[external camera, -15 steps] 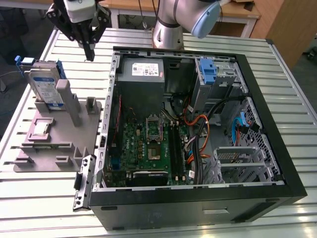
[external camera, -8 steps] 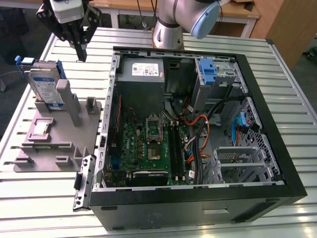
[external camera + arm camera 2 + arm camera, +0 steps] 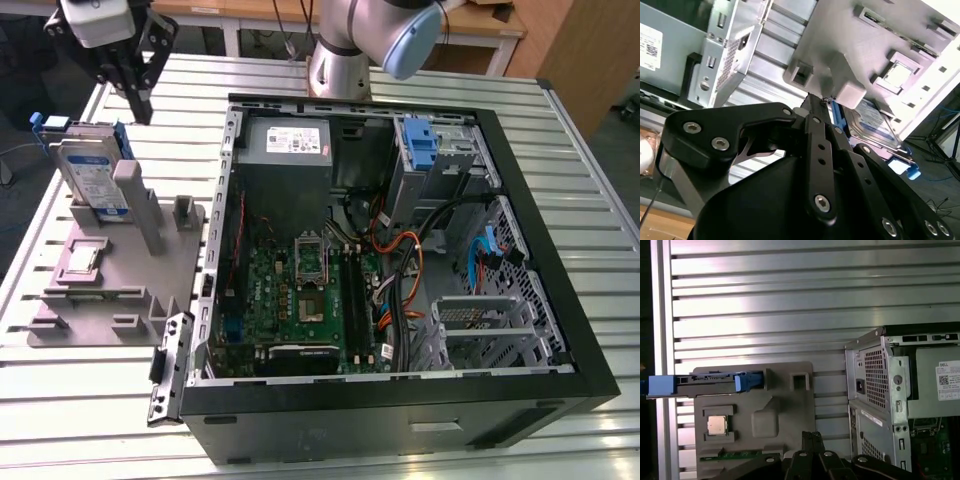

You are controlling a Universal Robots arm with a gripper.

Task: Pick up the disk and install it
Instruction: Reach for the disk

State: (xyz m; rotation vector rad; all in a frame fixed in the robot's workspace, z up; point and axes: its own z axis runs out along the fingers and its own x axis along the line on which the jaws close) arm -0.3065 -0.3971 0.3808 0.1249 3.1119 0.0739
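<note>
We are hovering the gripper (image 3: 138, 102), fingers (image 3: 812, 441) pressed together and empty, near the upright disk (image 3: 92, 178); coming down unopened, we are likely risking toppling it off its grey stand (image 3: 120, 285).

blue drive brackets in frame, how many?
2. One is on the disk, standing on edge in the grey fixture at the exterior view's left. One bare bracket sits in a bay inside the computer case. Others may be hidden in bays.

The disk (image 3: 88, 172), silver with blue rails, stands tilted on edge in the grey fixture (image 3: 110, 290).
</note>
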